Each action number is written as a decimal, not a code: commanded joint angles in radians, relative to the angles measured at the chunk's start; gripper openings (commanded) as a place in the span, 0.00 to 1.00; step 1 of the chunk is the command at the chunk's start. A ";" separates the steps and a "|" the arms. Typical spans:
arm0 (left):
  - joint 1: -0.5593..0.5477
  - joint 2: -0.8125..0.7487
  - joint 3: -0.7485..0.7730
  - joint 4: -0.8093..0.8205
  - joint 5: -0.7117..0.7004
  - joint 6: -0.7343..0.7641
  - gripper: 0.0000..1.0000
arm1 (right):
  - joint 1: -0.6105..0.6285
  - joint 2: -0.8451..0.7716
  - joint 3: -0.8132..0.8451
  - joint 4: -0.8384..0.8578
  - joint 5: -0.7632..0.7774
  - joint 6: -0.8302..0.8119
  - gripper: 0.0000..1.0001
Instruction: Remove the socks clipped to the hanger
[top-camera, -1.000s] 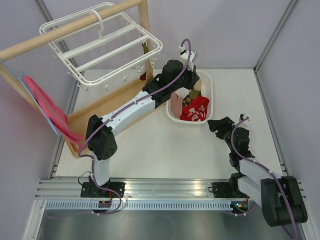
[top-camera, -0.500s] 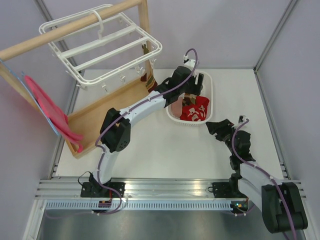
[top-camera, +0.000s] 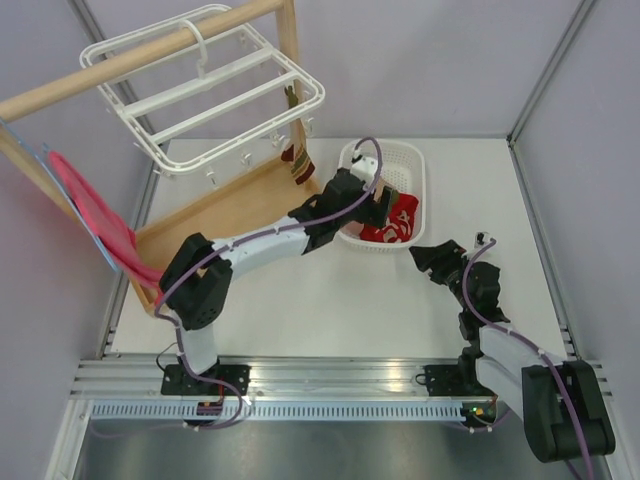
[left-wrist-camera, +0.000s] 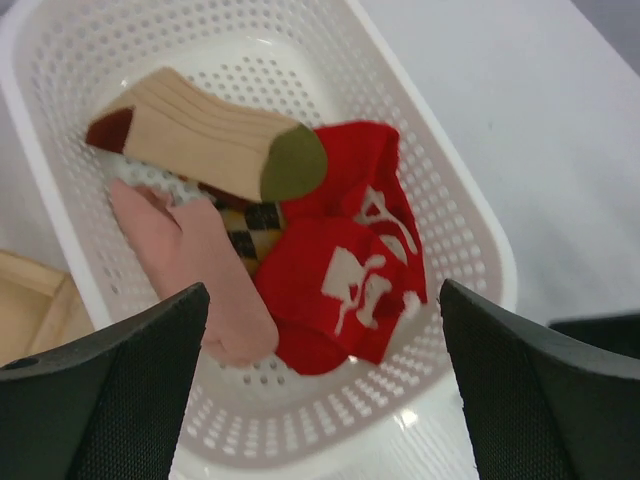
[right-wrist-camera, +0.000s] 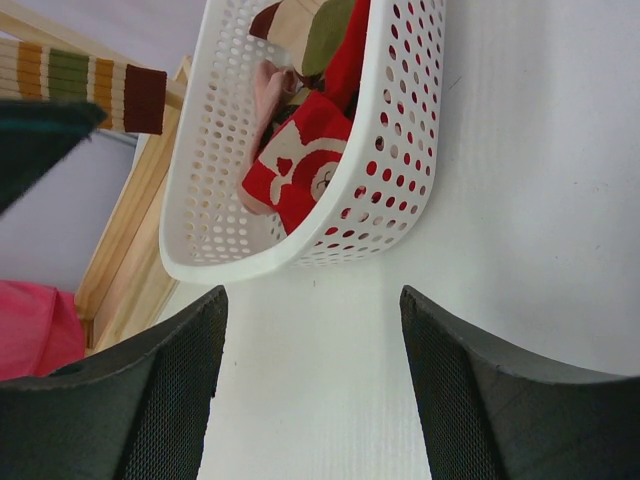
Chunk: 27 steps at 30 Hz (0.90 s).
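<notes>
One striped sock (top-camera: 297, 162) is seen hanging below the right corner of the white hanger (top-camera: 240, 132), at a clip; whether the clip grips it cannot be told. The hanger is hooked on the rod of a wooden rack (top-camera: 215, 205) at the far left of the worktop (top-camera: 350, 300), and it is tilted, with its right side lower. No other sock is visible on its bars.

The other socks are gathered in a white basket (left-wrist-camera: 445, 195) that is set on the worktop just right of the rack. A beige sock (left-wrist-camera: 200, 135) with an olive heel and a dark red toe is laid across the far part of the basket. Red socks (left-wrist-camera: 345, 290) with white marks are piled at the near right, and a pink sock (left-wrist-camera: 200, 270) is laid along the left wall. A checkered sock (left-wrist-camera: 245, 225) is mostly covered by these three.

The left hand (left-wrist-camera: 322, 300) is held above the near end of the basket with its fingers spread wide, and nothing is held between them. The right hand (right-wrist-camera: 312, 300) is held low over the worktop, to the near right of the basket and apart from it; its fingers are also parted, and nothing is gripped. A pink cloth (top-camera: 95, 215) is draped on the left end of the rack.
</notes>
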 joint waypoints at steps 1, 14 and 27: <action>-0.060 -0.189 -0.251 0.315 0.003 0.104 0.95 | -0.003 -0.014 -0.012 0.038 -0.021 0.008 0.74; -0.088 -0.613 -0.950 0.829 -0.322 0.012 1.00 | -0.005 -0.088 -0.008 -0.021 -0.037 0.014 0.74; 0.096 -0.565 -1.085 1.208 -0.355 -0.062 1.00 | -0.003 -0.092 0.001 -0.040 -0.042 -0.009 0.74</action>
